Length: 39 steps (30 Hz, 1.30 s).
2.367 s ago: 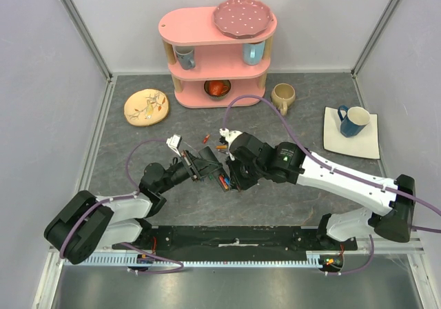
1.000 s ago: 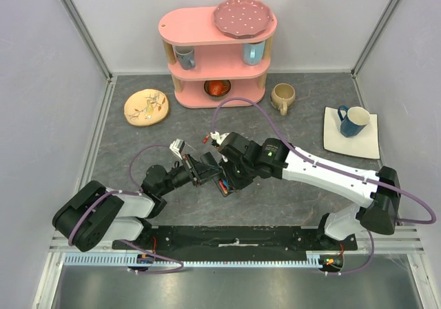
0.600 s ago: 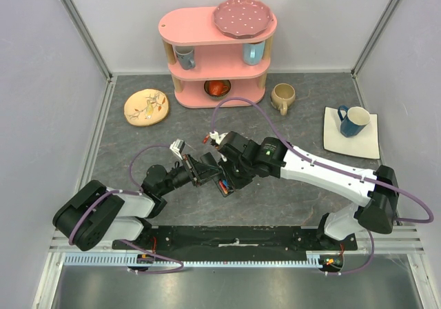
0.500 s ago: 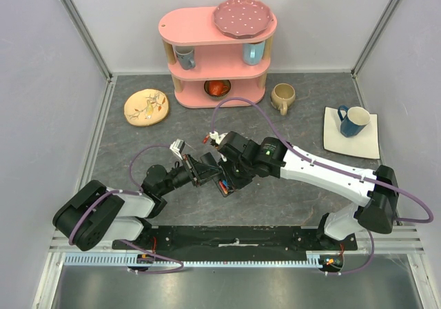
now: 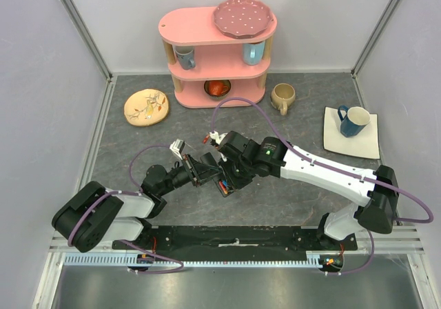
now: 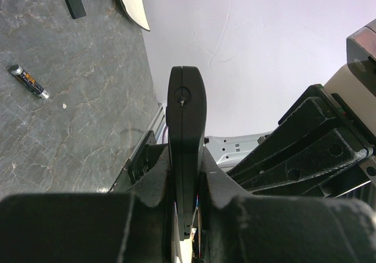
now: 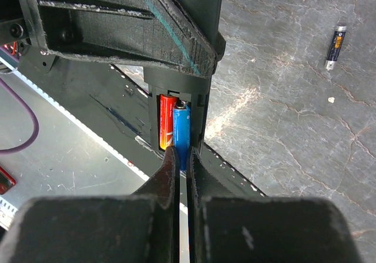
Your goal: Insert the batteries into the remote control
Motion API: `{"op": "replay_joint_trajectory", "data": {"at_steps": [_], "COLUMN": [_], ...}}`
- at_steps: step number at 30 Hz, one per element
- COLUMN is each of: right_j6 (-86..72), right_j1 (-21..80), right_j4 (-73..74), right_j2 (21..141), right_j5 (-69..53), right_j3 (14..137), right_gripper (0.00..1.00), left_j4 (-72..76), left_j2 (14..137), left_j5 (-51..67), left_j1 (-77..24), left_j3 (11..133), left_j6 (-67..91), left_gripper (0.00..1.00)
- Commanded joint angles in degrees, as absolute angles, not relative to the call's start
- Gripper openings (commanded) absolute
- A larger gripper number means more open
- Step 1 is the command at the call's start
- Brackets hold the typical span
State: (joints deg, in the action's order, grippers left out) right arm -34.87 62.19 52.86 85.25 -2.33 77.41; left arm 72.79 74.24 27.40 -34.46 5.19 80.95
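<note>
At centre of the table [image 5: 310, 116], the left gripper [image 6: 185, 169] is clenched on the remote control [image 7: 202, 122], recess facing the right arm. The right gripper [image 7: 181, 157] is pinched closed and empty, its tips meeting the blue battery [image 7: 181, 128] directly at twelve o'clock. That cell and the red battery [image 7: 167, 119] lie side by side in the recess, long axes twelve-to-six, matching the remote's. A loose battery [image 7: 335, 44] lies at two o'clock, well apart.
</note>
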Motion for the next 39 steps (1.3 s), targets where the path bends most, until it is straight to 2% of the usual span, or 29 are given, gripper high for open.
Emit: {"op": "replay_joint_trajectory", "data": {"at_steps": [1, 7, 23, 39], "right_j6": [-34.28, -34.10, -34.01, -34.19], "right_j1": [61.44, 61.44, 61.44, 61.44], "right_j4": [56.25, 56.60, 56.51, 56.51], "right_j2": [84.38, 84.37, 85.61, 84.73], "right_j5": [-1.58, -1.67, -0.70, -1.58], "right_j3": [78.66, 78.22, 79.45, 80.60], "right_gripper": [0.00, 0.03, 0.27, 0.37], "left_j4": [85.52, 85.25, 84.20, 82.97], "left_j2": [72.51, 72.16, 71.10, 71.37], "left_j5": [29.18, 29.09, 29.88, 29.97], "left_j1": [-34.54, -34.54, -34.54, -34.54], "left_j3": [5.36, 5.54, 5.36, 5.36], "left_j6": [81.39, 81.21, 80.77, 79.81], "left_gripper": [0.02, 0.02, 0.02, 0.02]}}
